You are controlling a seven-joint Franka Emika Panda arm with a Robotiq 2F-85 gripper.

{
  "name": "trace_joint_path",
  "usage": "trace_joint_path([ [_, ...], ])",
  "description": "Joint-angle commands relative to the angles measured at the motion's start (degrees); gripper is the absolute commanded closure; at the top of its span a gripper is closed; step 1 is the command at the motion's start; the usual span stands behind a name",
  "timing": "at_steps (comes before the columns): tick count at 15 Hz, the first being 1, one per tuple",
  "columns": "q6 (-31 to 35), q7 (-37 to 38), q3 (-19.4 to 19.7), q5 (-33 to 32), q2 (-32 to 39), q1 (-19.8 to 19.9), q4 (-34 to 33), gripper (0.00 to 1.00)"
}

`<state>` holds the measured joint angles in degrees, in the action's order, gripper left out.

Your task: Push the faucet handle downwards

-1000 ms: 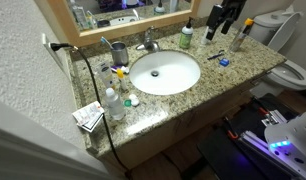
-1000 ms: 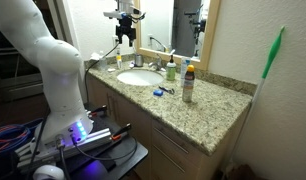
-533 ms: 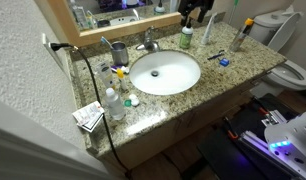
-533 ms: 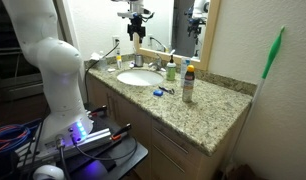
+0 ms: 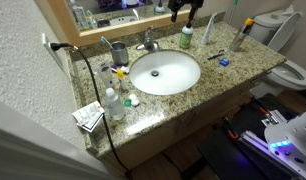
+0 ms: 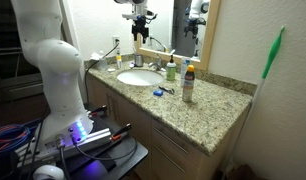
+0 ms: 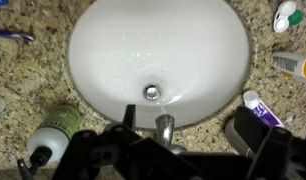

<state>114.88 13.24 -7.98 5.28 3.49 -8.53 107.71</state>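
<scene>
The small chrome faucet (image 5: 148,45) stands at the back rim of the white oval basin (image 5: 165,72), and both show in both exterior views, the faucet again here (image 6: 146,59). Its short silvery handle tops it, too small to tell its tilt. In the wrist view the spout (image 7: 165,126) points into the basin (image 7: 103,60), and the handle is mostly hidden behind my dark fingers. My gripper (image 5: 183,8) hangs high by the mirror, above and beside the faucet. It is also in an exterior view (image 6: 139,24). The fingers (image 7: 193,142) are spread and empty.
A grey metal cup (image 5: 119,52) stands beside the faucet. A green bottle (image 5: 186,37) (image 7: 55,125) stands on its other side. Tubes, a water bottle (image 5: 113,103) and a black cable (image 5: 93,90) crowd one counter end. A spray bottle (image 5: 240,35) and a toilet (image 5: 293,72) are at the other.
My gripper has moved along the mirror from over the spray-bottle end of the counter towards the faucet, at the same height. Nothing on the counter has moved.
</scene>
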Motion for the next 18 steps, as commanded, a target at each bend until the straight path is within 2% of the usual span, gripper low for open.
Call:
trace_joint_path([
  [1,10.50,0.49,0.00,-1.52,9.91,-0.57,-5.19,0.00],
  [5,18.45,6.63,1.77,-6.21,16.07,-2.52,-7.14,0.00],
  [6,16.74,3.36,1.01,-3.95,13.43,-1.55,-4.70,0.00],
  [9,18.12,5.53,1.63,-4.99,15.98,-2.42,-6.34,0.00],
  [10,15.93,7.62,2.73,-7.79,15.67,-3.33,-6.85,0.00],
  [12,17.93,8.98,2.49,-6.26,15.78,-3.25,-6.28,0.00],
  [13,12.07,9.19,2.56,-4.87,17.12,-2.67,-12.01,0.00],
  [15,8.46,9.06,2.17,-2.86,18.48,-2.22,-16.32,0.00],
  [18,0.48,13.92,3.66,-4.52,21.30,-3.20,-25.06,0.00],
])
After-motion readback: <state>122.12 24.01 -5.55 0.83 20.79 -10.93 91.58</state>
